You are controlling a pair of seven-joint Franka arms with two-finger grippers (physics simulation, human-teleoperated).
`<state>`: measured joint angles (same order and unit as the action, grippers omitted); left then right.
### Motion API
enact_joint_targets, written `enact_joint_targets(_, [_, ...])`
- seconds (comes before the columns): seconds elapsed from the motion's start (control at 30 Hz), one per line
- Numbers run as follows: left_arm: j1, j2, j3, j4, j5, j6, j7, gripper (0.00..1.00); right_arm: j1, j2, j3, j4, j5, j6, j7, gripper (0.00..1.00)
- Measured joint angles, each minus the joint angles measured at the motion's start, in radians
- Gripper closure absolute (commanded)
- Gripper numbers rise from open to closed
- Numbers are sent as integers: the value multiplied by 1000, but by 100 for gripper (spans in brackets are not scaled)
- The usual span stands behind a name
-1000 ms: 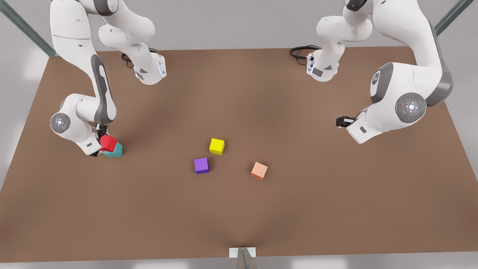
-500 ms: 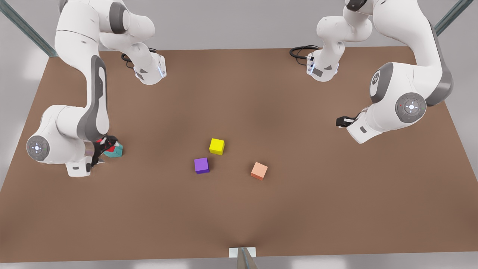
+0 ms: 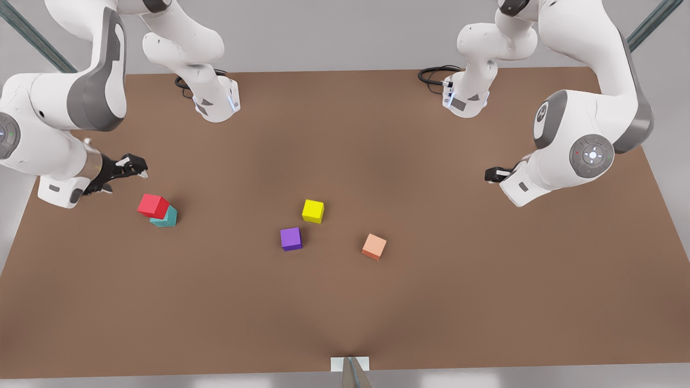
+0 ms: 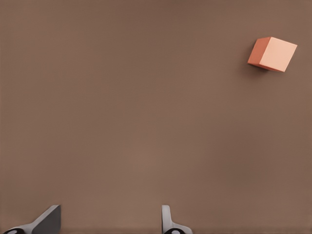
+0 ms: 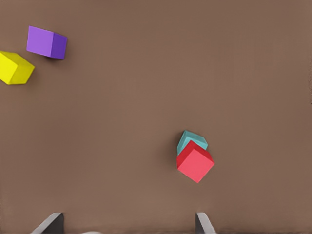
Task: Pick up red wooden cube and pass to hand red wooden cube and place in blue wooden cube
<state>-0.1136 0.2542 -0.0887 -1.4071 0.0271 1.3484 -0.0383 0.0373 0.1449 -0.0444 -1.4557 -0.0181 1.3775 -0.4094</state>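
Plain brown table [image 3: 345, 302] against pale grey surroundings, softly lit

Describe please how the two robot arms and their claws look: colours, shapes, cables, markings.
Both arms have glossy white rounded shells with grey joint bands and round grey end caps bearing small lights. Black cables coil at both bases. The right claw and the left claw are black, each with two fingers. In the wrist views the fingertips look grey and wedge-shaped.

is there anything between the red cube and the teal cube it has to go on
Nothing visible: the red wooden cube already sits on the blue wooden cube, offset toward the front view's left. The right pincer hangs open, apart from it; the left pincer waits open.
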Motion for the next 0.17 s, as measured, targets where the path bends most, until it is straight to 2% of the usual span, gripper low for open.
enact_joint_targets(0.17, [0,0,-1,0,0,-1,0,0,-7,14,2,-2,-10,-11,94,0])
